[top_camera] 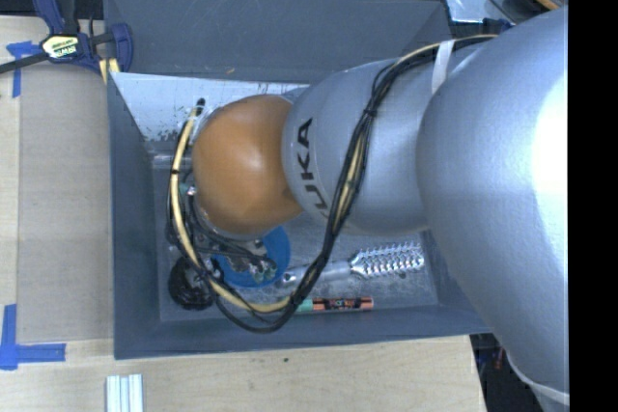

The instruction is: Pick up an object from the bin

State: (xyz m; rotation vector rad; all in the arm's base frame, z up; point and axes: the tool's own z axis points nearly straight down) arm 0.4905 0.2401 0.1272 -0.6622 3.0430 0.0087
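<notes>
My gripper (224, 246) is low in the bin's near left part, its dark body showing just under the orange dome. Right beneath and beside it lies a blue round disc-like thing (272, 258), partly covered by the gripper and cables. A small black round thing (189, 289) lies just to the gripper's left, near the bin's front left corner. Whether anything is held is hidden.
A silvery ridged comb-like piece (388, 261) lies on the floor to the right. A thin pen-like stick (334, 304) with green and orange marks lies along the front wall. The arm and its dome cover the bin's middle and right.
</notes>
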